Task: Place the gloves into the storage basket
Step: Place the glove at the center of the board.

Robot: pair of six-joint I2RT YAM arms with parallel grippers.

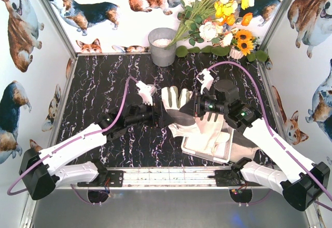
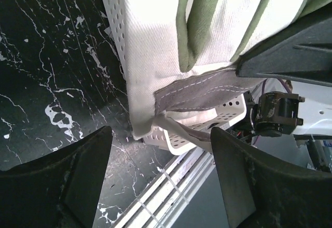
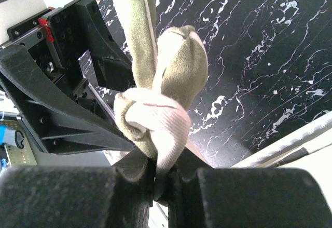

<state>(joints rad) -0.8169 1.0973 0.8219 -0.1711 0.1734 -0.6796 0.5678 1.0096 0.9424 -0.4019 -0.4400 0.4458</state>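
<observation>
Cream fabric glove (image 3: 161, 119), one: clamped in my right gripper (image 3: 161, 178), centre of the top view, up-left of the storage basket (image 1: 206, 158). Left gripper (image 2: 161, 181): jaws apart, empty. Risk: the bunched pinch slips, or the released glove drapes outside the basket wall.
</observation>
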